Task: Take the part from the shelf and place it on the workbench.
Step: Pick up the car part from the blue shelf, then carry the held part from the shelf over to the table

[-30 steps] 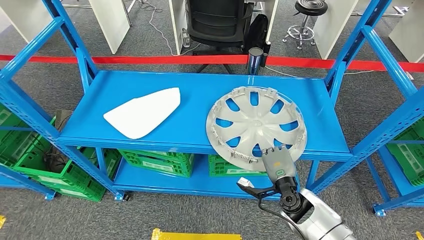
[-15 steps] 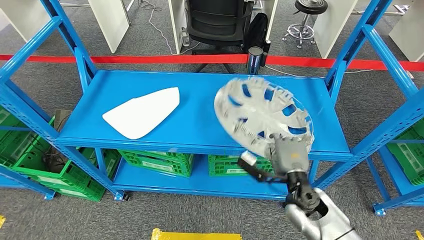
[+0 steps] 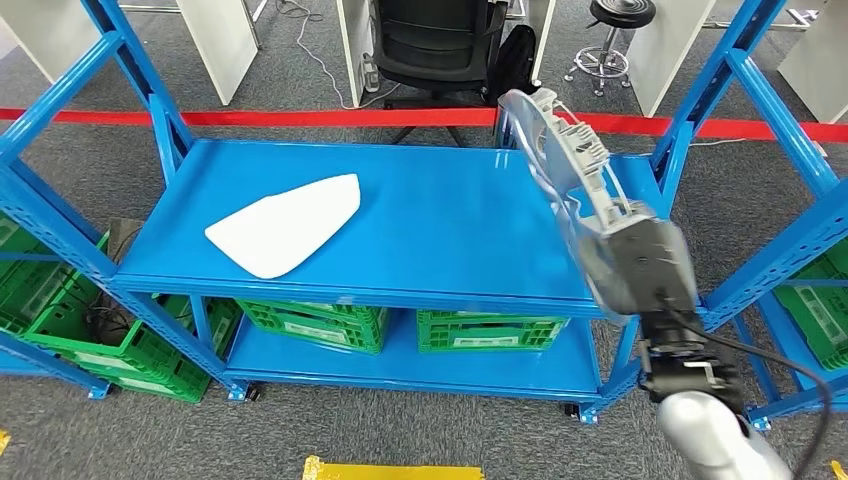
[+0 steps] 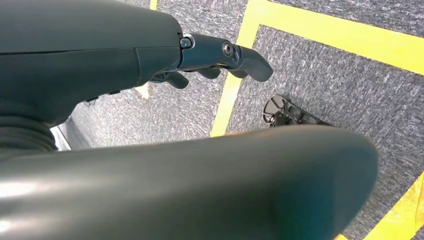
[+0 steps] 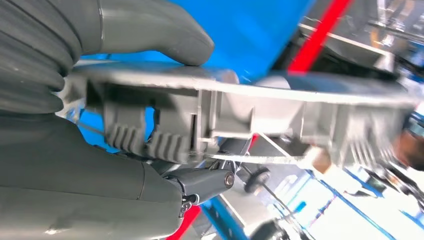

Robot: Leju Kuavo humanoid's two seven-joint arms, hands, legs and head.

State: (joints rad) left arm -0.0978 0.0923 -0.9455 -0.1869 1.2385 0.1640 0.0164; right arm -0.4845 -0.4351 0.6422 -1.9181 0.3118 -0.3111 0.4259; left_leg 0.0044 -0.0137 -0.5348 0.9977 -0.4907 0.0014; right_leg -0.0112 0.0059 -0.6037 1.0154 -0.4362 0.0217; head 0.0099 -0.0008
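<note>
1. The right hand [image 3: 640,265] grips a silver hubcap [image 3: 560,150] by its rim, held up on edge above the right end of the blue shelf [image 3: 420,220], clear of the shelf's surface.
2. In the right wrist view the thick thumb [image 5: 150,30] presses on one face of the hubcap's rim [image 5: 240,95] and the darker fingers [image 5: 200,182] lie behind the other face, so the hand is clamped on it.
3. A white flat panel [image 3: 285,225] lies on the left part of the shelf, well apart from the hubcap.
4. Green crates [image 3: 310,322] sit on the lower level under the shelf.
5. The left hand [image 4: 220,55] hangs over grey carpet with yellow tape lines [image 4: 235,85]; its fingers look stretched out with nothing in them, though the view is partly blocked.
6. A red strip [image 3: 300,119] runs across the floor behind the shelf, with a black office chair [image 3: 435,45] beyond it.
</note>
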